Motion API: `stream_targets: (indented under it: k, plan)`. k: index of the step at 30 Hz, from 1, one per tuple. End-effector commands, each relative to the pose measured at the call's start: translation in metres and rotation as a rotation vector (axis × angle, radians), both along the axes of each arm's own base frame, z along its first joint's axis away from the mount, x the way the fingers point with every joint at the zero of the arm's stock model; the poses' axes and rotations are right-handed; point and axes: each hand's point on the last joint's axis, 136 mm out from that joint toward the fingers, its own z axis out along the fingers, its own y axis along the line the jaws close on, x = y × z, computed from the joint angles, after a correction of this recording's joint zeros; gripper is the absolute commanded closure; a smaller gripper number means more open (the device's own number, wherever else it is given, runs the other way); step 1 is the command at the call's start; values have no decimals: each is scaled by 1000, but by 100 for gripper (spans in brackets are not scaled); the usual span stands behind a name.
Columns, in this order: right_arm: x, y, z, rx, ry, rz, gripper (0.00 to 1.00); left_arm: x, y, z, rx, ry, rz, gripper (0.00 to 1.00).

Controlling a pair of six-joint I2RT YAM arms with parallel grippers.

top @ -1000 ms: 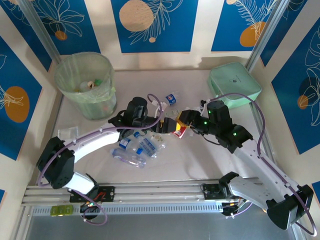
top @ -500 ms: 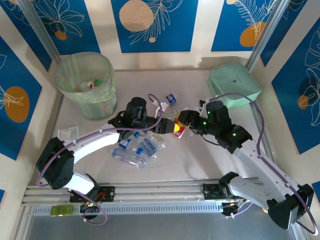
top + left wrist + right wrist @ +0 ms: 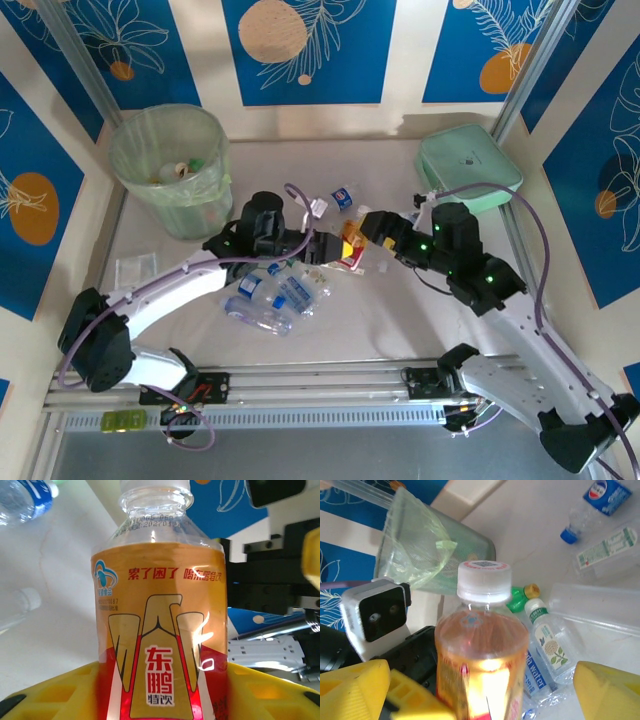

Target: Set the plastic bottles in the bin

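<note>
Red and orange wrap the label of the one bottle (image 3: 160, 630) that matters here. It has a white cap. The left gripper (image 3: 160, 695) pinches it: in the left wrist view the yellow fingers (image 3: 55, 690) press on both sides of it, low down on the label.

The right gripper (image 3: 482, 685) is just beside the same bottle, facing it from the other side. Its yellow fingers are spread wide. One stands well off the bottle, so it is not holding it.

From above, the two grippers meet near the middle of the table (image 3: 400, 320), with the held bottle between them. The bottle is up in the air, not resting on the table.

The bin (image 3: 190, 215) stands in the far left corner, well apart from the held bottle. It has a pale green bag inside, and a few small things lie in it — one has a green cap.

A heap of clear bottles (image 3: 275, 295) with blue labels lies on the table under the left arm. One more small bottle (image 3: 343, 195) with a blue label lies beside another clear bottle, farther back — near the grippers but not touching them.

A flat mint green case (image 3: 468, 168) sits in the far right corner.
</note>
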Motion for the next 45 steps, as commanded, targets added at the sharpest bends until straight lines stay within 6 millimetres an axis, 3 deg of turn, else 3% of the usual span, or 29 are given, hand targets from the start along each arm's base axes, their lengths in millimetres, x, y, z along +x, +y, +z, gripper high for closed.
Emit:
stream_targets:
  k: [1, 6, 10, 14, 22, 37, 45]
  plan:
    - [-8, -14, 18, -31, -70, -19, 6, 23, 25, 25, 21, -71, 121, 51]
    - [-14, -26, 26, -75, -111, -35, 6, 54, 75, 54, 72, -119, 326, 52]
    - [-10, -34, 17, -124, -95, -70, 7, 75, 123, 84, 186, -189, 554, 55]
    - [-6, -36, 8, -156, -69, -80, 8, 100, 176, 103, 304, -152, 816, 63]
    - [1, -34, -2, -183, -47, -74, 8, 135, 261, 128, 337, -29, 1179, 64]
    - [3, -35, -22, -210, -32, -68, 8, 209, 345, 122, 372, 136, 1406, 63]
    - [8, -41, -33, -224, -4, -92, 8, 216, 387, 81, 542, 300, 1524, 64]
